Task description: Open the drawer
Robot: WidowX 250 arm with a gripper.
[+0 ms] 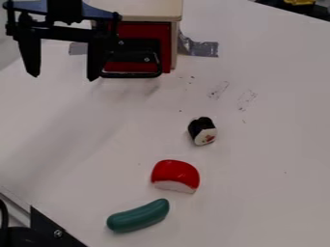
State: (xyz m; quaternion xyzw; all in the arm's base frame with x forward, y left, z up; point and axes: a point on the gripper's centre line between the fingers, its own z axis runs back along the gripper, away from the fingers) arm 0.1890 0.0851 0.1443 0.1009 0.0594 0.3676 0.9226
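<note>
The black gripper [63, 75] hangs at the upper left of the camera view with its two fingers spread wide and nothing between them. To its right stands a small cream-topped cabinet [143, 8] whose red drawer front [165, 44] faces the camera. A black handle [132, 75] is fixed on that front, and the drawer looks closed. The gripper's right finger is just left of the handle; whether they touch I cannot tell. The arm covers the cabinet's left part.
Silver tape [205, 48] lies at the cabinet's right side. Farther forward on the white table [270, 159] are a sushi piece [202, 130], a red-and-white toy [175, 175] and a green, rounded toy [138, 216]. Black hardware [48, 229] occupies the lower left corner.
</note>
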